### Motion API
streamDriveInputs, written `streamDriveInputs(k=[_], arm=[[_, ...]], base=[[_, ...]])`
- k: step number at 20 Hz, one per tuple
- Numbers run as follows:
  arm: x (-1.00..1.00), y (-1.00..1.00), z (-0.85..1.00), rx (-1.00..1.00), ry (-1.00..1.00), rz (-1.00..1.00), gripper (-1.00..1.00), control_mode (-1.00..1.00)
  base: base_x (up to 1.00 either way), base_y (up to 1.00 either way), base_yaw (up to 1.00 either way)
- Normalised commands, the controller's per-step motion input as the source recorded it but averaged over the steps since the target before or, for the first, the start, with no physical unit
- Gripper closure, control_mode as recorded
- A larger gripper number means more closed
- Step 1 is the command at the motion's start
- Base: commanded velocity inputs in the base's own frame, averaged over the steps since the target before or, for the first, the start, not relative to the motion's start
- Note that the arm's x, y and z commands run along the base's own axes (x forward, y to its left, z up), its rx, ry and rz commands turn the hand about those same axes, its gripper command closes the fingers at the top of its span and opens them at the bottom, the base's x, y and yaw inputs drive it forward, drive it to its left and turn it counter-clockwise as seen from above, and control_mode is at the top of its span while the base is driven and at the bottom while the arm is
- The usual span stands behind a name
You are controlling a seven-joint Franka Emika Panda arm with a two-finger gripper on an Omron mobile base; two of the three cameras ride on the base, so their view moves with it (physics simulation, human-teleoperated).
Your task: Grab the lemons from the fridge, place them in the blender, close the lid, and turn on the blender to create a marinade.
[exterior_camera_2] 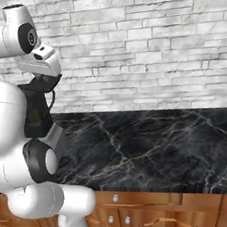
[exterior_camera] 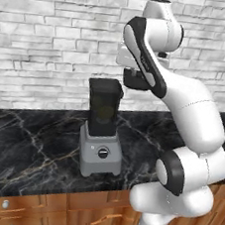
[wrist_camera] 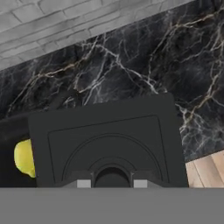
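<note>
The blender stands on the black marble counter, its grey base and black knob facing the front. A yellowish lemon shows faintly inside the dark jar. My gripper hangs just above and to the right of the jar's top. In the hand view the flat black lid sits right under my gripper, whose fingertips flank its centre knob. A lemon peeks out past the lid's left edge. From the right, my gripper sits over the jar. The fridge is out of view.
A white brick wall backs the counter. Brown wooden drawers run below its front edge. Bare marble stretches to the right of the blender. Wooden floor shows beyond the counter edge in the hand view.
</note>
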Motion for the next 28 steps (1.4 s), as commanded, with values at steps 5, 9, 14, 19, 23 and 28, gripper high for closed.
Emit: streamDriveInputs(k=[5,9,14,19,23,28], arm=[[0.06,0.92,0.16,0.0,0.0,0.0,1.0,-1.0],[0.04,0.57,0.04,0.0,0.0,0.0,1.0,-1.0],[0.08,0.07,-0.09,-0.01,0.06,0.07,1.0,-1.0],[0.01,0.21,-0.08,-0.07,0.01,0.15,1.0,-1.0],[0.0,0.17,-0.13,-0.04,0.05,0.12,1.0,-1.0],[0.0,0.0,-0.3,0.0,0.05,0.02,1.0,-1.0]], base=[[0.0,0.0,0.0],[0.0,0.0,0.0],[0.0,0.0,0.0],[0.0,0.0,0.0],[0.0,0.0,0.0],[0.0,0.0,0.0]])
